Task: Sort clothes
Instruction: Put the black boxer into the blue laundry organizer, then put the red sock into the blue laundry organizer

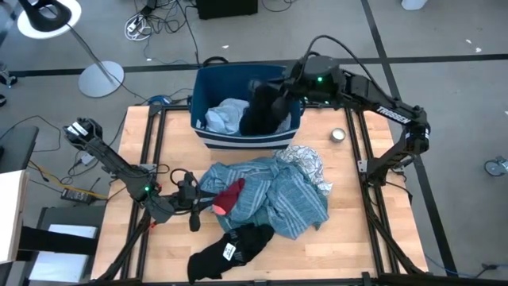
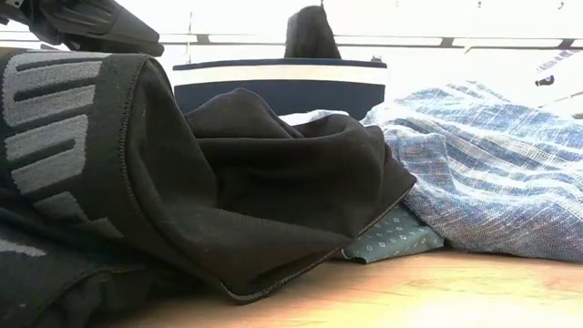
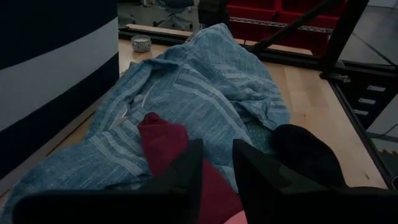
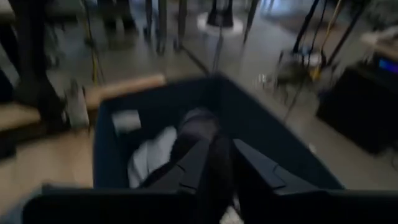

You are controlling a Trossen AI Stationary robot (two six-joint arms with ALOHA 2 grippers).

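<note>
While rumpled, teal striped cloth (image 1: 278,195), folds bunched

The counter (image 1: 349,238) is smooth, pale wood, the bin (image 1: 208,137) is soft-sided, dark blue fabric with white stripes, the striped blue shirt (image 1: 290,199) is thin, rough-woven cloth, the black cloth (image 2: 273,173) looks soft and matt, and the red cloth (image 3: 163,140) is soft.
</note>
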